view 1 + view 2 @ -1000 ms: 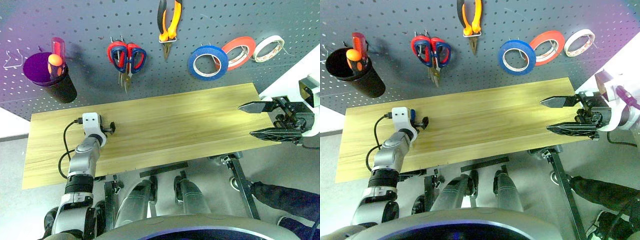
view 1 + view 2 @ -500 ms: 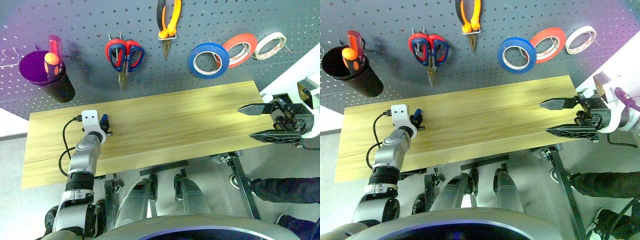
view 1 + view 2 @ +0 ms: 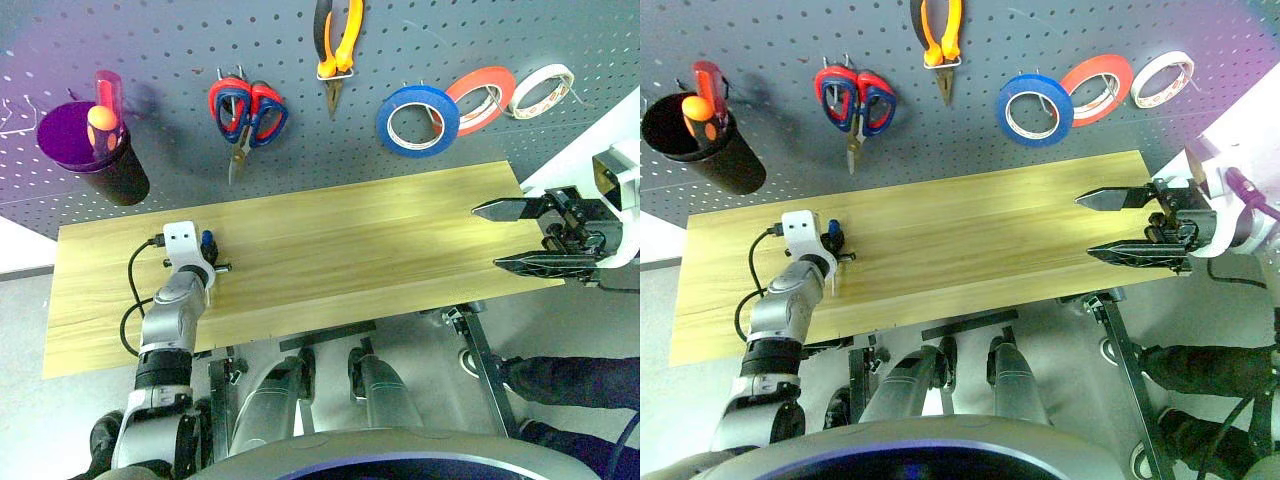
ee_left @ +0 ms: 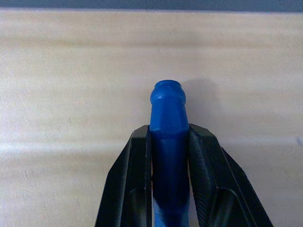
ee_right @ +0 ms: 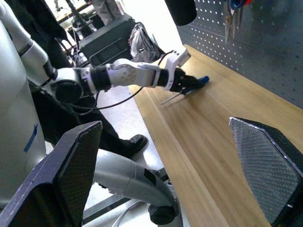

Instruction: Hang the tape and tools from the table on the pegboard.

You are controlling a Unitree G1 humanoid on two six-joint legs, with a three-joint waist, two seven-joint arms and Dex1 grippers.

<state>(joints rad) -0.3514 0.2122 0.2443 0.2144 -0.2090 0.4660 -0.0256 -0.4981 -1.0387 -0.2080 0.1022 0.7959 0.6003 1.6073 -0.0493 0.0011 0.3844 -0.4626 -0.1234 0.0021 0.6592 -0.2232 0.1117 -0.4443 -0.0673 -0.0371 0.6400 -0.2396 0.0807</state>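
While the left gripper [image 3: 215, 266] clamps a blue-handled tool [image 4: 168, 109] at the table's [image 3: 350, 240] 9 o'clock end, the right gripper [image 3: 487, 237] hangs spread wide and empty at 3 o'clock. The blue tape [image 3: 417, 120] hangs on the pegboard [image 3: 180, 40] at 1 o'clock, the pliers [image 3: 337, 45] at 12.

Bright, even light is falling from overhead, casting soft shadows behind the black cup [image 3: 105, 165] in the frame's upper left on the pegboard [image 3: 170, 40]. A purple tint is creeping into the corners. The table [image 4: 71, 71] is glaring palely, slightly blurred.
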